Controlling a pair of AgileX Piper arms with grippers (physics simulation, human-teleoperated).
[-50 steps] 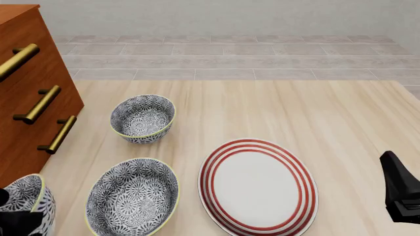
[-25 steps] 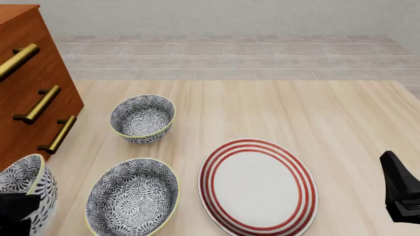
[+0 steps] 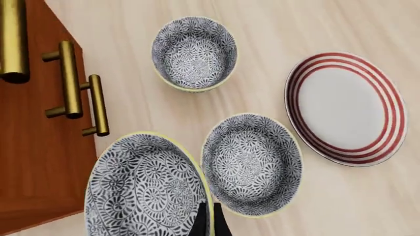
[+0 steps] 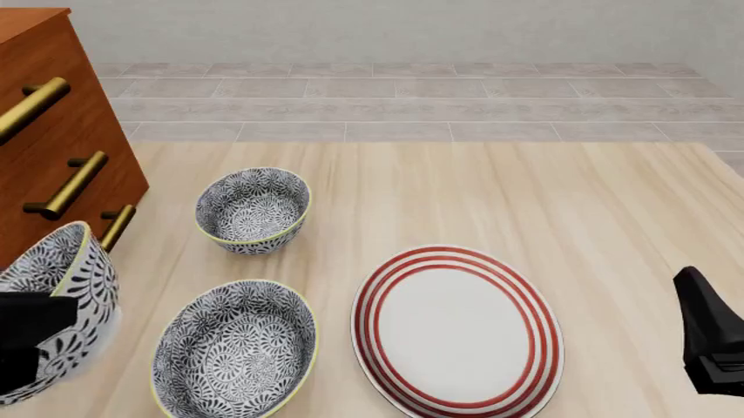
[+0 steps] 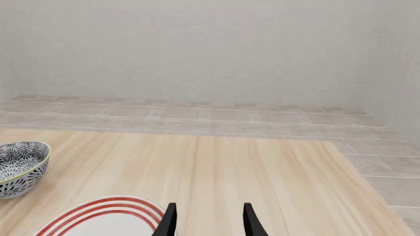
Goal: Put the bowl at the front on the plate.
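Observation:
The bowl point(image 4: 61, 292), blue-and-white floral with a pale yellow-green rim, hangs tilted above the table's front left corner. My left gripper point(image 4: 26, 341) is shut on its rim. In the left wrist view the bowl point(image 3: 141, 184) fills the near part, with the left gripper point(image 3: 208, 222) clamped over its edge. To the right lies the plate point(image 4: 459, 331), white with red rings, with nothing on it; it also shows in the wrist views as plate point(image 3: 345, 108) and plate point(image 5: 105, 216). My right gripper point(image 5: 208, 222) is open off to the right of the plate, seen as a black body point(image 4: 709, 344).
Two alike bowls stand on the table: one point(image 4: 236, 347) just left of the plate, one point(image 4: 253, 209) further back. A wooden drawer cabinet point(image 4: 52, 148) with brass handles stands at the left, close to the held bowl. The table's far edge meets tiled floor.
The left gripper has lifted the bowl off the table's front left corner, and it now hangs higher and more tilted. The right arm has not moved.

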